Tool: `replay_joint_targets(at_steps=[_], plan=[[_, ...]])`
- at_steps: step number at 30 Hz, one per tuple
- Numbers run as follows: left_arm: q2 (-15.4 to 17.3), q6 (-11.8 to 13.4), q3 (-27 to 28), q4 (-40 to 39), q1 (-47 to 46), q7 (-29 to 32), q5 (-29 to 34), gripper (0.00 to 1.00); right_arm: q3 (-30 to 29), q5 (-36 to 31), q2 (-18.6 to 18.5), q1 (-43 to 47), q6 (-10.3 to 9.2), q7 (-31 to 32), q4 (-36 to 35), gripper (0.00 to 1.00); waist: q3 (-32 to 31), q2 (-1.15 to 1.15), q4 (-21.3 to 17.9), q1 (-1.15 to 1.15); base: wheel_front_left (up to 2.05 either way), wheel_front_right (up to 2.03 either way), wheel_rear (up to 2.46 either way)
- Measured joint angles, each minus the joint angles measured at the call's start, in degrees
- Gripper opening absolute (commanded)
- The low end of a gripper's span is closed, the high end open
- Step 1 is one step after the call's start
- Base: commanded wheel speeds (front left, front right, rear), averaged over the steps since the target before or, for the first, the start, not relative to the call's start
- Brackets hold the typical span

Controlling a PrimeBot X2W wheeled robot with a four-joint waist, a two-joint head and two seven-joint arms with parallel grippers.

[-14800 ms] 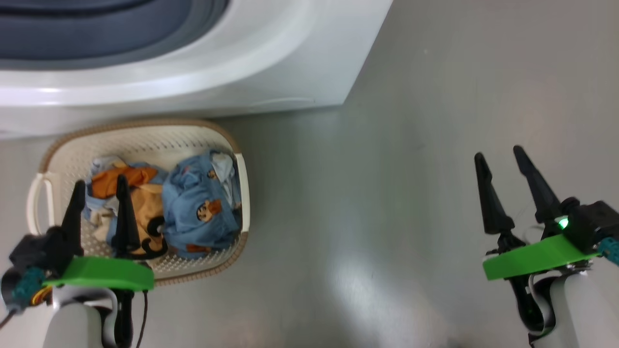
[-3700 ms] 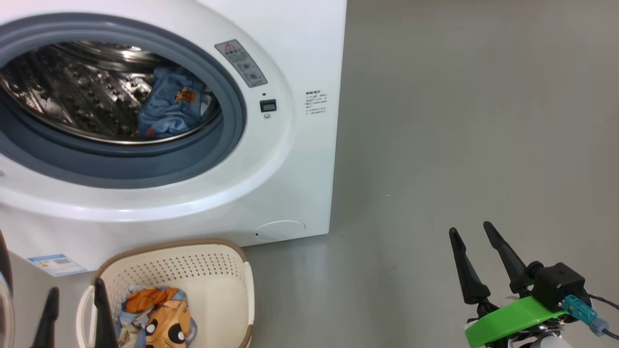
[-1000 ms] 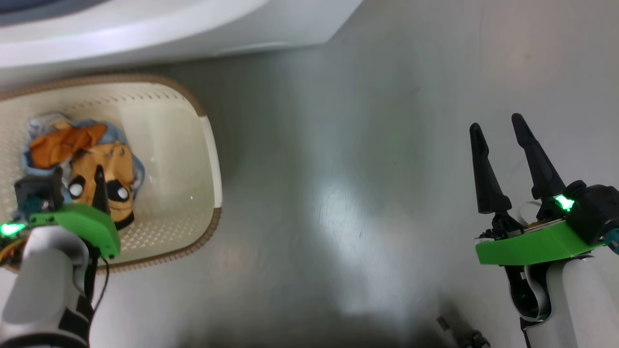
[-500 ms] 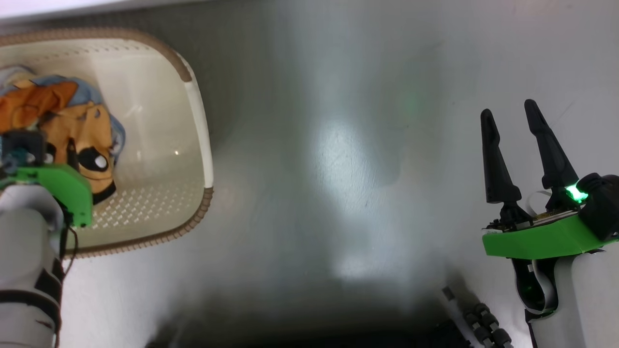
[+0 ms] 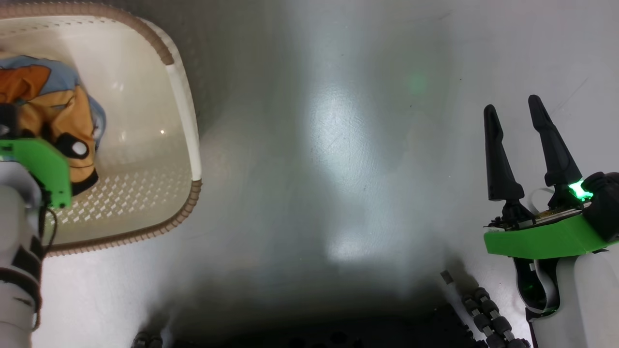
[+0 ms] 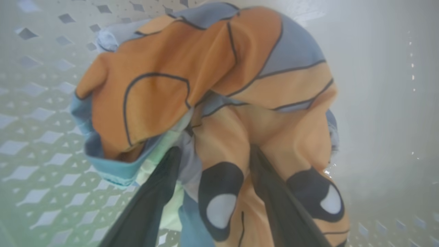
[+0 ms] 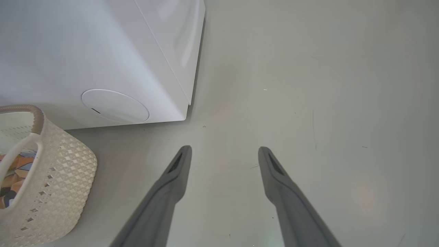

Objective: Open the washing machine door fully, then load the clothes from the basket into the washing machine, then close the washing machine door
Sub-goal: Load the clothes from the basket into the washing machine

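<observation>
Glossy grey floor (image 5: pixel 338 145) before the white washing machine (image 7: pixel 85 51). The cream basket (image 5: pixel 186 125) stands just beside the machine's base, which keeps the carry short. In it the orange-and-blue cartoon-print clothes (image 6: pixel 205 85) lie bunched; the left gripper (image 6: pixel 216 151), fingers apart, straddles an orange fold, apparently set to pinch it. The right gripper (image 5: pixel 511 102), likewise spread and empty, hangs over bare floor, well apart, probably so as not to obstruct.

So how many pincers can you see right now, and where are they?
2. The left pincer is down in the basket, open, straddling a fold of the orange and blue clothes. The right pincer hangs open above the floor, right of the basket.
</observation>
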Motion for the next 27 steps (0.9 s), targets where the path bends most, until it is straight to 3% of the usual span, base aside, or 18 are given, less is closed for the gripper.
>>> replay_joint_targets(at_steps=[3,4,5,6,16,27], plan=[[0.9,-0.1,0.4,0.8,-0.4,0.6,-1.0,1.00,0.0,0.0,0.0,0.2,0.00,0.0,-0.3,1.00,0.0,0.00,-0.4,0.00,0.00,0.00,0.00],[1.0,-0.1,0.5,1.0,-0.4,0.6,-1.3,0.45,0.0,0.0,0.0,0.2,0.00,0.0,-0.3,1.00,0.0,0.00,-0.4,0.00,0.00,0.00,0.00],[1.0,-0.1,0.5,1.2,-0.5,0.6,-1.3,0.12,0.0,0.0,0.0,0.2,0.00,0.0,-0.4,1.00,0.0,0.00,-0.4,0.00,0.00,0.00,0.00],[0.9,-0.4,0.6,1.3,-0.5,0.6,-1.4,0.00,0.0,0.0,0.0,0.2,0.00,0.0,-0.4,1.00,0.0,0.00,-0.4,0.00,0.00,0.00,0.00],[-1.2,-1.1,0.9,2.2,-1.0,-3.0,-4.0,0.00,0.1,-0.1,-0.1,-0.3,0.00,0.0,-0.3,1.00,-1.3,0.00,0.1,0.00,0.00,0.00,0.00],[-2.5,-3.0,1.8,1.3,3.1,-7.3,-7.3,0.00,1.1,-0.1,-0.4,-1.1,0.00,0.0,1.9,1.00,-7.1,0.00,0.4,0.00,0.00,0.00,0.00]])
